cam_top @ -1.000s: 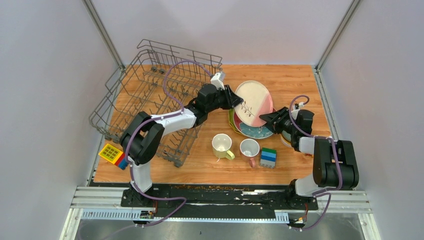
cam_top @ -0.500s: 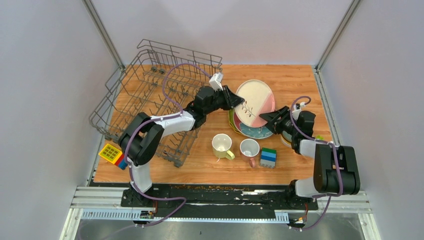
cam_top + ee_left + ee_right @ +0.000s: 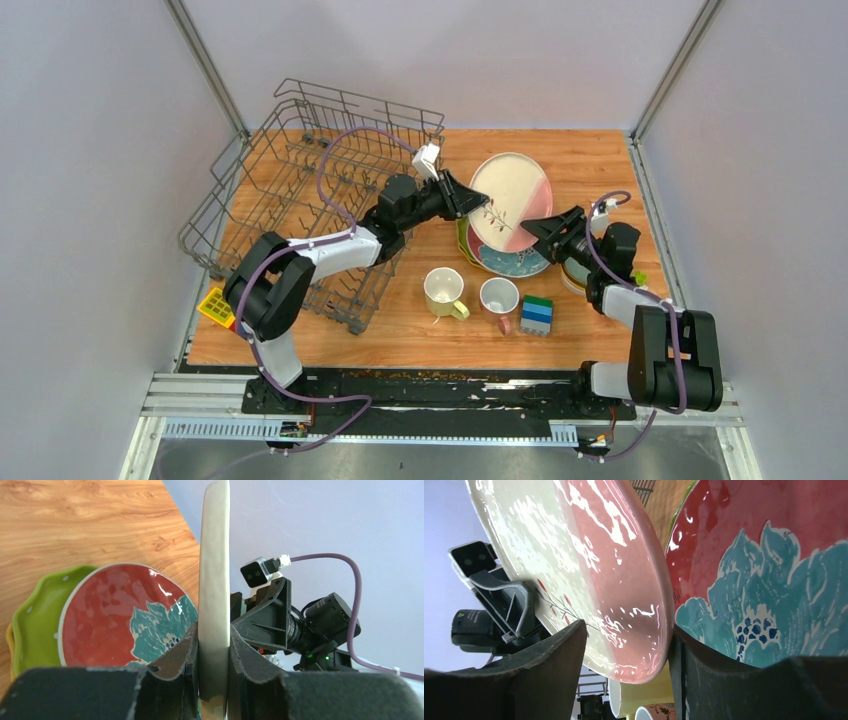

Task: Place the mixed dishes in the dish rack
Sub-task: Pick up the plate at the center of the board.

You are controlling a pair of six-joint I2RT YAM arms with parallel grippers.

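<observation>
Plate with teal flower [image 3: 115, 611] lies in green scalloped dish [image 3: 36, 622].

White-pink plate [image 3: 510, 200] raised, steeply tilted, over red-teal plate [image 3: 520, 265] stacked right of table centre; yellow mug [image 3: 443, 291], white mug [image 3: 498, 297] upright nearer; dish rack [image 3: 345, 108], far-left corner.

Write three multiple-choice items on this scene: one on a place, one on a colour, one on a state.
1. Where on the table is the dish rack? A left side; B right side; C centre.
2. What colour is the top plate of the stack? A black; B plain blue; C red with teal flower.
3. The left pincer is: A wide open; B shut on the white-pink plate; C out of view.
Answers: 1 A, it stands at left; 2 C, left wrist view shows it; 3 B, its rim is clamped.
</observation>
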